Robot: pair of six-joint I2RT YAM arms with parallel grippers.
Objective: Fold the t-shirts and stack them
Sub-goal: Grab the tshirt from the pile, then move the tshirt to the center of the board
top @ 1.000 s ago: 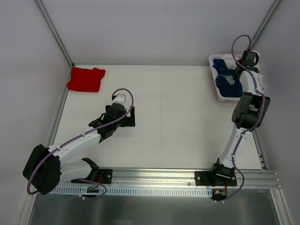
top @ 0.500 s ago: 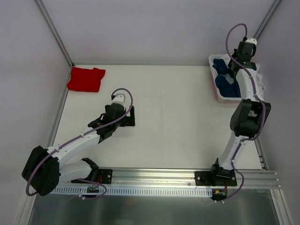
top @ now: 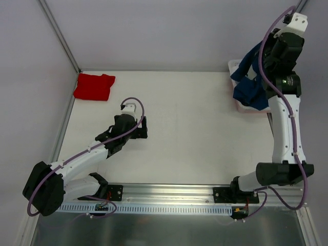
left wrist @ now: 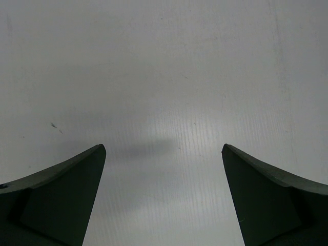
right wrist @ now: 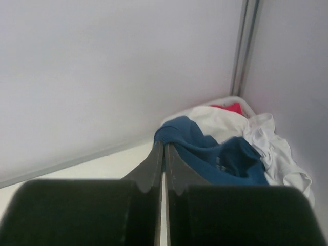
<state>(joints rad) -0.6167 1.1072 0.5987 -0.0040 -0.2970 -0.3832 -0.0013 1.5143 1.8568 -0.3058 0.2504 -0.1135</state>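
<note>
From above, the right claw (top: pixel 267 51) is up high at the far right corner, pinching the navy tee (top: pixel 250 87). The cloth hangs from it in a loose bunch over the white bin (top: pixel 233 65), hiding most of the bin. The red tee (top: pixel 94 86) lies folded at the far left corner of the worktop (top: pixel 195 133), well apart from both arms. The left claw (top: pixel 143 128) hangs low over the worktop's left half.

Left wrist: the left claw (left wrist: pixel 164 154) is spread wide, one dark finger (left wrist: pixel 56 189) at each lower corner and only worktop (left wrist: pixel 164 77) between them.

Right wrist: the right claw (right wrist: pixel 164 154) is pressed together, its tips meeting the edge of the navy tee (right wrist: pixel 225 159). A white tee (right wrist: pixel 264 141) lies crumpled just beyond the navy one, against the corner walls.
</note>
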